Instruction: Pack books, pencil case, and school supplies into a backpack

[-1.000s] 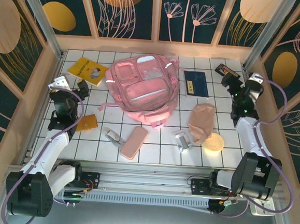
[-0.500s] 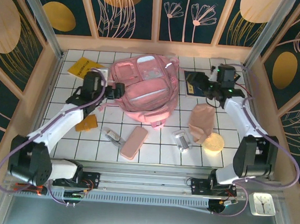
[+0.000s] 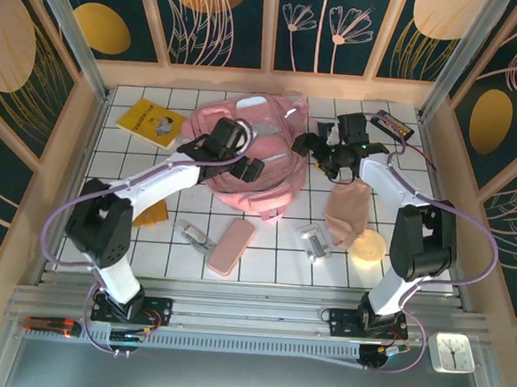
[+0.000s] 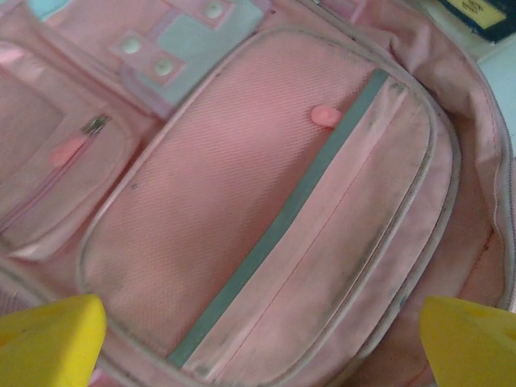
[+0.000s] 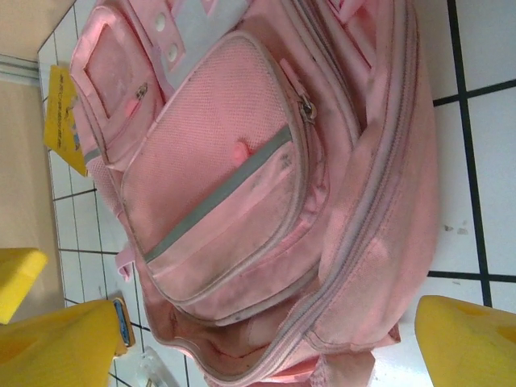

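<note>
Though earlier apart, left pincer (image 3: 250, 168) and right pincer (image 3: 303, 145) now over backpack (image 3: 263, 192)

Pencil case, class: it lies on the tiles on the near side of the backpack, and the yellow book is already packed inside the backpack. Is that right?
Not quite. The yellow book is not packed: it lies out on the tiles to the left of the backpack, as the top external view shows. The pencil case does lie on the backpack's near side.
</note>
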{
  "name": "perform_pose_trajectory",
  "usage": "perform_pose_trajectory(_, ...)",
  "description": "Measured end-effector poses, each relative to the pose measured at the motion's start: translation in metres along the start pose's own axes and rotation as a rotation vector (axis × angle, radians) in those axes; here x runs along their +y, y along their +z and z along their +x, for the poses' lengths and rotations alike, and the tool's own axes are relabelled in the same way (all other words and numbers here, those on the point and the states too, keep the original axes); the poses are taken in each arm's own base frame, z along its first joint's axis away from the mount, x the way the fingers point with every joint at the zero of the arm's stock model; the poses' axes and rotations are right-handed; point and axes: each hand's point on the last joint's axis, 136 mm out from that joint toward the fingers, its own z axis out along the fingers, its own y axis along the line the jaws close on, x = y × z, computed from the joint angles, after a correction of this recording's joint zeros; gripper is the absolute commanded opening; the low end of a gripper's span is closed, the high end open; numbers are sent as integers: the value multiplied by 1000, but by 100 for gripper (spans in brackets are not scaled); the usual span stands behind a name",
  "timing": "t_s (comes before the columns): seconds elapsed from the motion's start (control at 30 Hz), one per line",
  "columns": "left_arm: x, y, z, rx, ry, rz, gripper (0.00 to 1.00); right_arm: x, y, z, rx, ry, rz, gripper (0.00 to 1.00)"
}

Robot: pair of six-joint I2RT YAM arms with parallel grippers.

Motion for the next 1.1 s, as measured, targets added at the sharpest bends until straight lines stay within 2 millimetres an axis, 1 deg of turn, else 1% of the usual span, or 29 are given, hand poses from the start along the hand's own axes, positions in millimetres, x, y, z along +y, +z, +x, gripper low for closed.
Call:
perform_pose_trajectory(0.13,-16,27,0,51,81,11,99,7,-1,-8,-13,-8,-11,95)
perform_pose_trajectory(0.2,-19,37,5,83,112,13,99,9,-1,-10,-16,-10,-13,95)
perform_pose_trajectory(0.3,-20,47,6,115,141,15,98,7,0,-10,-10,-6,-8,95)
perform_pose_trajectory(0.43,-21,59,0,125,167,16,97,3,0,-8,-1,3,2,95)
perform_pose_trajectory(0.6,-25,73,-3,143,192,34,95,0,-1,-10,-4,12,8,95)
perform_pose_trajectory(0.7,-29,76,-1,154,199,60,95,-3,-2,-12,-9,17,11,95)
perform_pose_trajectory(0.9,-38,75,3,166,200,114,95,-6,-4,-15,-16,24,14,95)
perform_pose_trajectory(1.1,-40,76,4,168,201,123,93,-6,-4,-15,-14,26,15,95)
